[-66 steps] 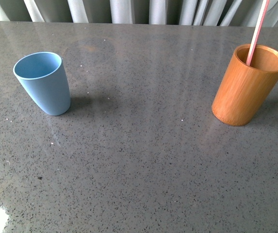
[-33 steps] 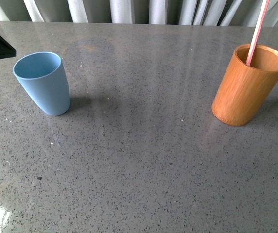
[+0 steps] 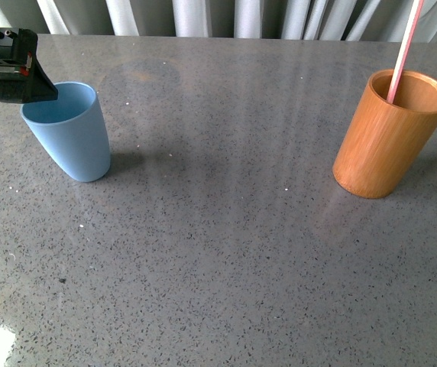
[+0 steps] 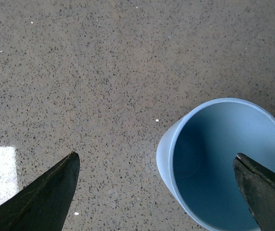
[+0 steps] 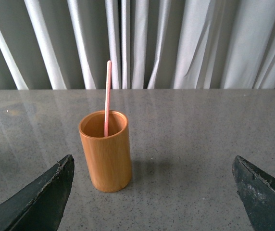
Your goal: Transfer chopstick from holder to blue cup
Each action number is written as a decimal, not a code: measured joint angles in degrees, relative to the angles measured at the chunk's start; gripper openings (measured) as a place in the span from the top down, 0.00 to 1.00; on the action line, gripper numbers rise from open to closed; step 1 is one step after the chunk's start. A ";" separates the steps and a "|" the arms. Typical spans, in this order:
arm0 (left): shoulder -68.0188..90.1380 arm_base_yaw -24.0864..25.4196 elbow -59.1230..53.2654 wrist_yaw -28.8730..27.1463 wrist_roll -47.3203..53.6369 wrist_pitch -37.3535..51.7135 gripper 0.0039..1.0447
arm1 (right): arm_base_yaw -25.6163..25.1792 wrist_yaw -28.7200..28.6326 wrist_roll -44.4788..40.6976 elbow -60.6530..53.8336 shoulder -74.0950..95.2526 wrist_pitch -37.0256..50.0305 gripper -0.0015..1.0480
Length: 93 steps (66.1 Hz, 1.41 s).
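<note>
Left gripper (image 4: pixel 156 155), fingers apart, hovers over the blue cup (image 3: pixel 69 134); right gripper (image 5: pixel 153 158), fingers apart, faces the chopstick (image 5: pixel 107 91) in the holder (image 5: pixel 106 156).

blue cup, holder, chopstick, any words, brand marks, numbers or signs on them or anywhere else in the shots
None: no view shows any readable word, number or sign.
blue cup: plain, no print inside or out.
holder: wood grain only.
chopstick: a white stripe, no letters.
table: speckles only.
</note>
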 joint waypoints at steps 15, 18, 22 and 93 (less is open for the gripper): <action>2.29 -0.35 2.25 -0.96 0.31 -1.31 0.08 | 0.00 0.00 0.00 0.00 0.00 0.00 0.09; 2.75 -0.42 2.56 -1.05 0.33 -1.49 0.08 | 0.00 0.00 0.00 0.00 0.00 0.00 0.09; 3.23 -0.61 2.69 -1.31 0.33 -1.88 0.08 | 0.00 0.00 0.00 0.00 0.00 0.00 0.09; 4.76 -3.56 5.29 -4.94 0.33 -7.85 0.98 | 0.00 0.00 0.00 0.00 0.00 0.00 0.09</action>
